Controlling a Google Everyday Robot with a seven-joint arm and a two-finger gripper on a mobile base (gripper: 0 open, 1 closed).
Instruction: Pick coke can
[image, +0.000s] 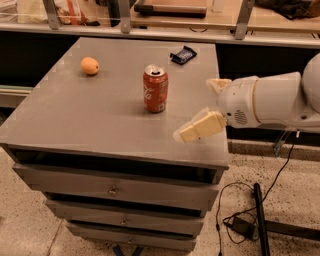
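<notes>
The coke can (155, 88), red-orange with white script and a silver top, stands upright near the middle of the grey cabinet top (100, 115). My gripper (195, 109) comes in from the right on a white arm and hovers over the cabinet's right part, to the right of the can and a little nearer the front. Its two cream fingers (201, 127) are spread apart and hold nothing. It is not touching the can.
A round orange fruit (89, 65) lies at the back left of the top. A small dark packet (183, 54) lies at the back right. Drawers sit below the top. A shelf with metal posts runs behind. Cables lie on the floor at right.
</notes>
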